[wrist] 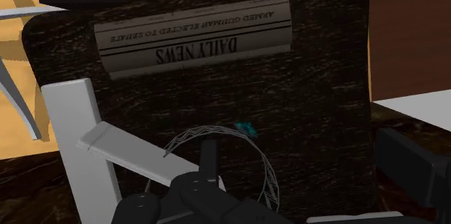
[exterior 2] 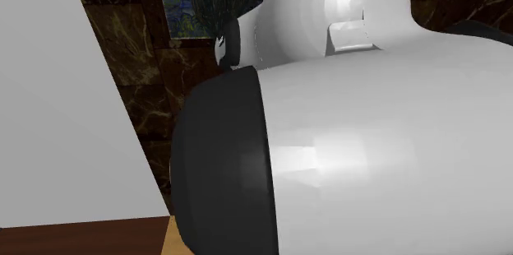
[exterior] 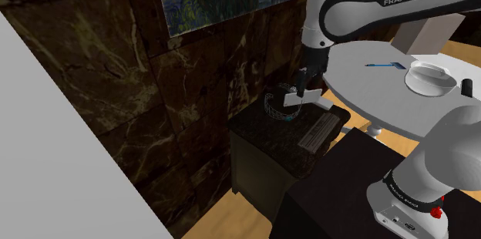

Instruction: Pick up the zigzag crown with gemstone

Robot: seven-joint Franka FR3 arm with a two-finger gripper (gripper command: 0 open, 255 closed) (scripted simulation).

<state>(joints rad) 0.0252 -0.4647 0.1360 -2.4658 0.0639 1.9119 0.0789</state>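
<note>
Dark worktop (wrist: 318, 78): claw (exterior: 299, 89) low over wire crown (exterior: 275, 106), grip state can't tell. Risk: thin rim could slip or bend; white frame (wrist: 69, 125) beside may snag.

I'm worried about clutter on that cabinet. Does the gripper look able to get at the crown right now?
Probably yes: the gripper hangs close above the crown, nothing covering it. A white object right beside the crown might be bumped; the newspaper lies apart.
</note>
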